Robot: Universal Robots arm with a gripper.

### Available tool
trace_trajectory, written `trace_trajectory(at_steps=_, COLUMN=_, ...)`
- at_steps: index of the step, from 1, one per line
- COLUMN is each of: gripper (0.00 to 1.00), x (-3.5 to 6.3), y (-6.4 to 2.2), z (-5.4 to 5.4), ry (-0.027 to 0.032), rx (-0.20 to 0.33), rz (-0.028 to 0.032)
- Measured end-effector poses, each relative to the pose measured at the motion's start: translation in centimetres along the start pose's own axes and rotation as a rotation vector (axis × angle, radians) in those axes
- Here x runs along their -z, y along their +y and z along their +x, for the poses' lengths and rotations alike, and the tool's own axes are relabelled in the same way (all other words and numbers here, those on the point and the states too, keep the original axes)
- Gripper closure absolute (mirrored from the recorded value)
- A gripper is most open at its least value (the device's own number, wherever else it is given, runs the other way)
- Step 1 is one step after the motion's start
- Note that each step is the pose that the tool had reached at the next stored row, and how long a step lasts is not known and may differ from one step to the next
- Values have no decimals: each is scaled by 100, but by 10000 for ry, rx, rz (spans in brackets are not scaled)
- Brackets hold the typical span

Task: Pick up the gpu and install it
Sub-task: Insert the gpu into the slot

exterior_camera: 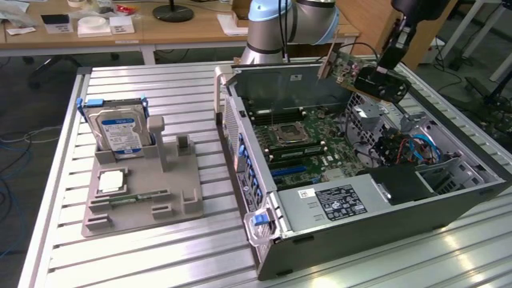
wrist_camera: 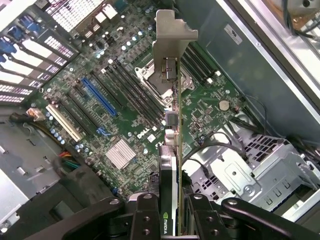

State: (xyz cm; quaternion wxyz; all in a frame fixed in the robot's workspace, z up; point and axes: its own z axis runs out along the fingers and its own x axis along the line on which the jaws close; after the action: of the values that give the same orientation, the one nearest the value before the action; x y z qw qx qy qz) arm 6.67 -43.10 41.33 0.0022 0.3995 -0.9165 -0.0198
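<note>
The gpu [wrist_camera: 170, 145] is clamped edge-on between the gripper [wrist_camera: 170, 205] fingers [wrist_camera: 146, 216], long axis running straight out beyond them, silver bracket [wrist_camera: 172, 37] farthest, over the motherboard [wrist_camera: 210, 107].

The motherboard [wrist_camera: 200, 110] seems to read Dell; the gpu [wrist_camera: 169, 131] carries an Nvidia logo.

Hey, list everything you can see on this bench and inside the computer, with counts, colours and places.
Slatted aluminium table: one, silver, under everything.
Grey plastic fixture: one, exterior view's left.
Silver metal hard drive: one, blue-white label, upright in the fixture.
Narrow green memory stick: one, on its long edge in the fixture.
Open grey metal computer case: one, exterior view's right.
Dark green motherboard: one, inside the case.
Flat gpu card: one, black cooler, green board, silver bracket, above the case.
Black gripper: one, shut on the gpu card.
</note>
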Motion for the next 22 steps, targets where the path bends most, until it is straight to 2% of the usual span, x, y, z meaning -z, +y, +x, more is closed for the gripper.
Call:
trace_trajectory(at_steps=5, gripper=73, x=0, y=0, z=0, ry=21, rx=530, rz=-6)
trace_trajectory(at_steps=22, gripper=73, x=-2, y=0, z=0, ry=108, rx=2810, rz=-33)
